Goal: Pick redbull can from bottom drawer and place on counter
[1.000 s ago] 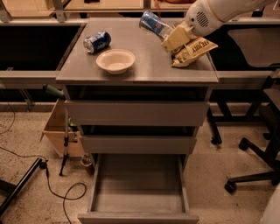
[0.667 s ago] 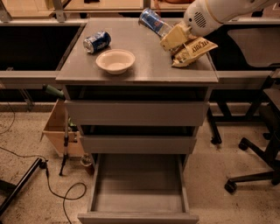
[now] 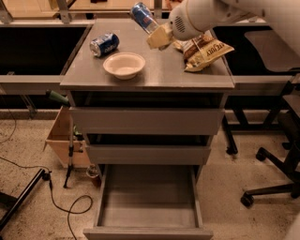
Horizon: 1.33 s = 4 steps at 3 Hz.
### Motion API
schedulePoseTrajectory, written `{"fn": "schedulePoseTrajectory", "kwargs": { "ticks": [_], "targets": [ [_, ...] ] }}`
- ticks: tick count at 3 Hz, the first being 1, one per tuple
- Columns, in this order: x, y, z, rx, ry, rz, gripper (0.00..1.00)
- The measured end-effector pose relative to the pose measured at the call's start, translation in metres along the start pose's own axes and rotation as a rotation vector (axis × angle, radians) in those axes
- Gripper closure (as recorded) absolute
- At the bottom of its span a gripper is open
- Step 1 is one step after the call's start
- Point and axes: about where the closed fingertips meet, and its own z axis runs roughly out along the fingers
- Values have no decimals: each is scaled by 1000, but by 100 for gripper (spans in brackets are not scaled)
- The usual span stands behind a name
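- Presently, gripper (image 3: 157, 35): blocky tan fingers on a smooth, rounded white wrist. It sits over the rear of the table, right of centre, with its jaws closed on the lower end of the redbull can (image 3: 143, 17).
- redbull can: slim, glossy metal cylinder, blue and silver with a touch of red. It is tilted, its top leaning up and left away from the jaws, and it appears lifted off the table.
- arm (image 3: 243, 11): smooth white shell. It enters from the upper right and reaches left and slightly down to the wrist.
- table (image 3: 164, 77): flat grey metallic rectangle with a dull sheen, below and in front of the jaws.
- snack bag (image 3: 205, 49): crinkled yellow-brown foil with print, lying flat just right of the jaws.
- bowl (image 3: 124, 64): shallow, round, matte off-white, near the jaws, to their left and in front.
- blue can (image 3: 104, 44): wider cylinder with white lettering, on its side, well left of the jaws.
- bottom drawer (image 3: 147, 201): wide shallow grey tray with a plain flat front, pulled out, far below the jaws.
- upper drawers (image 3: 145, 121): two flat grey fronts, stacked between the table and the bottom drawer.
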Motion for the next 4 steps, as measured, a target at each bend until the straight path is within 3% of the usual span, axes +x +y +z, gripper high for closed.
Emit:
{"fn": "schedulePoseTrajectory", "kwargs": {
  "ticks": [2,4],
  "targets": [
    [-39,-32,50,103,-31,51,100],
    [-53,-61,83,240,-40,144,100]
  ]
}}
